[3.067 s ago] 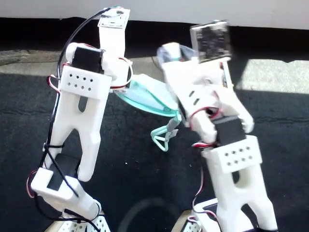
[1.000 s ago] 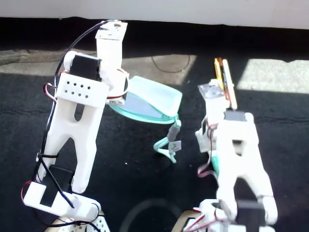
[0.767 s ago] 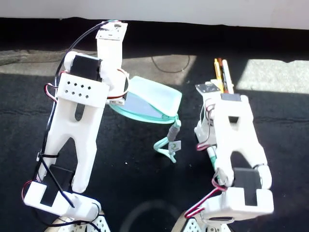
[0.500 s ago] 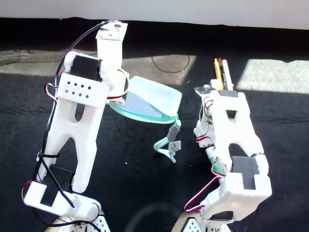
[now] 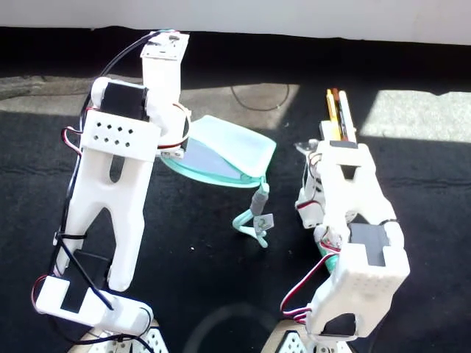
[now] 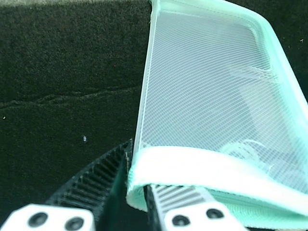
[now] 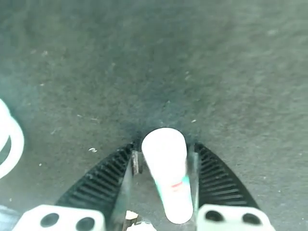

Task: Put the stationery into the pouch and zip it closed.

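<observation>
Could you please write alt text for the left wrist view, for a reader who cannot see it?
The left claw pinches the rim of a pale green mesh pouch, which extends away from the camera. Beneath lies a dark mat.

Black, felt-like bench (image 5: 199, 279). A few pens (image 5: 337, 110) lie side by side near a sunlit patch; a mint-green strap loop (image 5: 249, 224) lies mid-bench.

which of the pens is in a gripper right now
The white pen held in the right gripper. The other three pens, yellow, brown and white, lie side by side on the black mat.
</observation>
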`<state>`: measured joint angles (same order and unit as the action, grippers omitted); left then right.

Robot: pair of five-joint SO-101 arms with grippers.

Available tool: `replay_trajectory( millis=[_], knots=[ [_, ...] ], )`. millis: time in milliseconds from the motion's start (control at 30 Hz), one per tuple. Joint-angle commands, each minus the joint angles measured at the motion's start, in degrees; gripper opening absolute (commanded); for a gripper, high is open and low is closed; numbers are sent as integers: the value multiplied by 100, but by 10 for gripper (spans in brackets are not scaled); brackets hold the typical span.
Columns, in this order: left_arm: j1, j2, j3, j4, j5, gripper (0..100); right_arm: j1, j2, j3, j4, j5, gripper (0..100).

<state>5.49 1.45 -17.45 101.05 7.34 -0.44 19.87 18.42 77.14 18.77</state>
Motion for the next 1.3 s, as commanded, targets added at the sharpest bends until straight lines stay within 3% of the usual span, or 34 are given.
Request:
replay_trajectory(
  millis=[0, 267, 500, 633, 767, 900, 1067, 1267],
  knots=[
    [-110, 40, -66, 18, -62, 10, 101, 40, -66, -374, 44, 7],
    [-110, 57, -66, 18, -62, 10, 92, -1059, -22, -127, 53, 5],
    [-110, 48, -66, 18, -62, 10, -154, -4084, -66, 505, -35, 5],
    [-110, 75, -66, 18, -62, 10, -831, -6044, -75, 171, -914, 5],
    [-110, 84, -66, 18, -62, 10, -1877, -7292, -4, -1103, -1705, 5],
    [-110, 84, -66, 18, -62, 10, -2571, -7424, -110, -1859, -1741, 5],
    [-110, 84, -66, 18, -44, 10, -2967, -7424, -681, -1956, -1793, 5],
    [-92, 84, -84, 18, -35, 10, -3793, -7275, -963, -1974, -2576, 5]
  ],
)
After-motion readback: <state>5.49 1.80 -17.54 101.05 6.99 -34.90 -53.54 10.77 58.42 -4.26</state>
